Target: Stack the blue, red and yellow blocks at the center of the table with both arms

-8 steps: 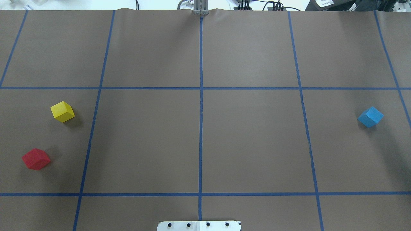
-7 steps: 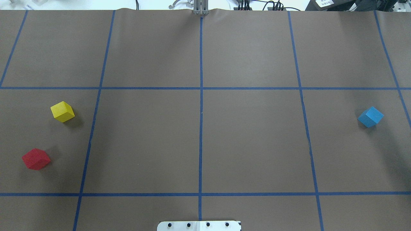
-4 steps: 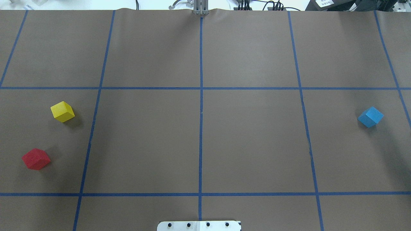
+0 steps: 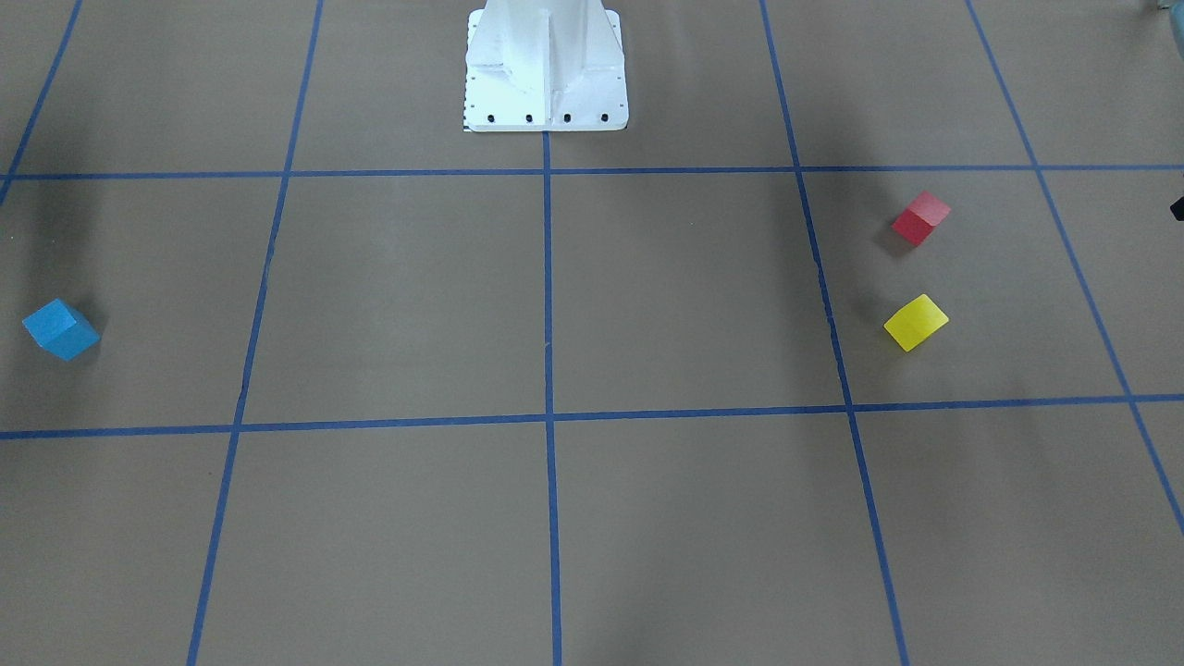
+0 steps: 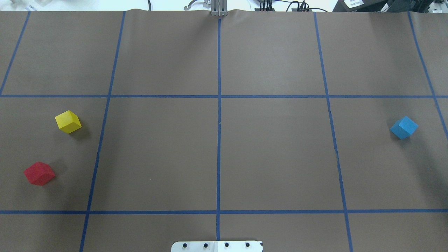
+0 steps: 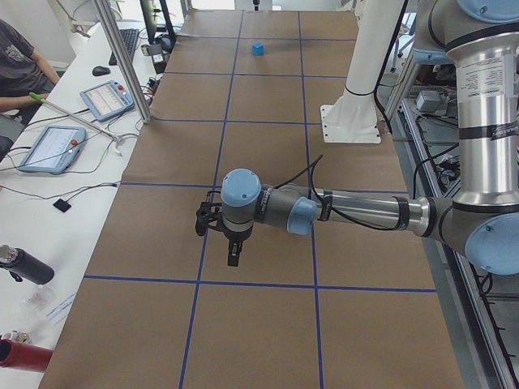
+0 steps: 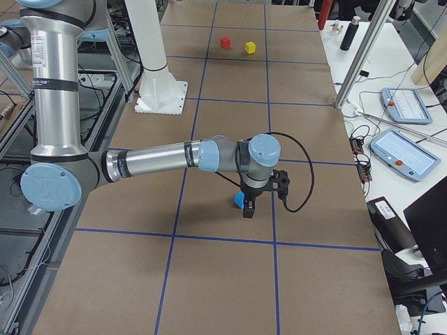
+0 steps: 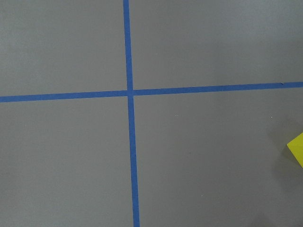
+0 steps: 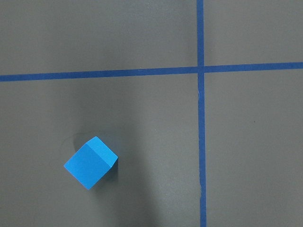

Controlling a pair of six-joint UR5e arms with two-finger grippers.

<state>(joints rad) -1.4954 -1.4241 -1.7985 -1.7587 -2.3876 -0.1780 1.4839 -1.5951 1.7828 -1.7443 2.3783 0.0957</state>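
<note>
Brown table [image 8: 213, 156] fills the frame, crossed by two blue tape lines [image 8: 129, 92] that meet left of centre in the upper half. At the right edge, low in the frame, a yellow corner, probably the yellow block [image 8: 297, 147], pokes in, mostly cut off.

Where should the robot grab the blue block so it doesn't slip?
Pinch the blue block on two opposite flat side faces, coming straight down from above. It sits flat on the table, turned cornerwise to the blue tape lines, so the right gripper should probably twist to line up with those faces, not the corners.
</note>
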